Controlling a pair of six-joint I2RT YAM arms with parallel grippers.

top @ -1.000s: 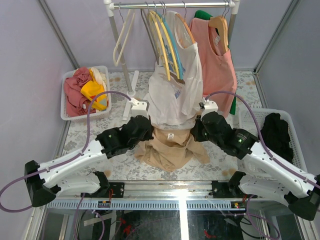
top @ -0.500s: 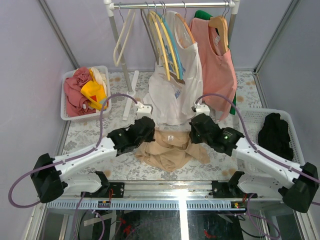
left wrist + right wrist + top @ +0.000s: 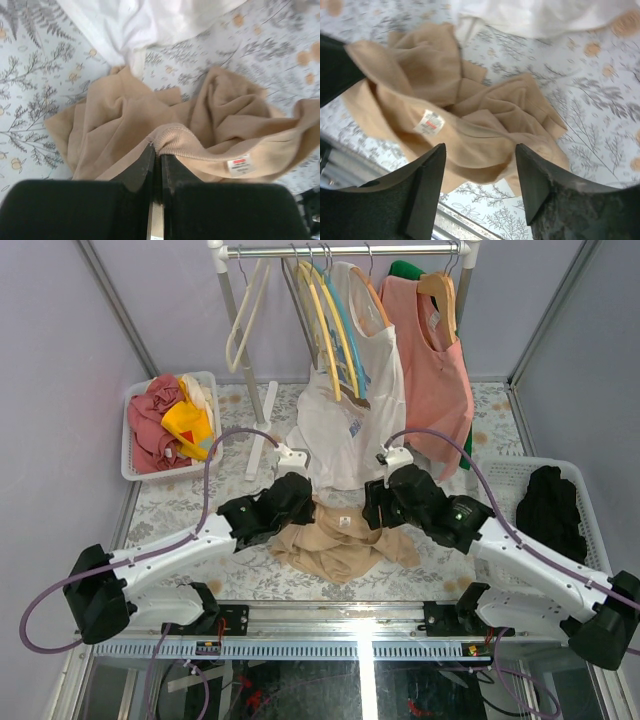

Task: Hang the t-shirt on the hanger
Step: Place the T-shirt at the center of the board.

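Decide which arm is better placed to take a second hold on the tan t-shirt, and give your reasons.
Right. The right gripper is open directly over the crumpled t-shirt, near its white label; the left gripper is shut on the ribbed collar, so it is occupied.

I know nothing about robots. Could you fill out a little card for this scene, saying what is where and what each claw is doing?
t-shirt: tan, crumpled on the table
hanger: light blue, hanging on the rail
left gripper: shut on the t-shirt's ribbed collar
right gripper: open, over the t-shirt
step reached: shirt not yet on hanger
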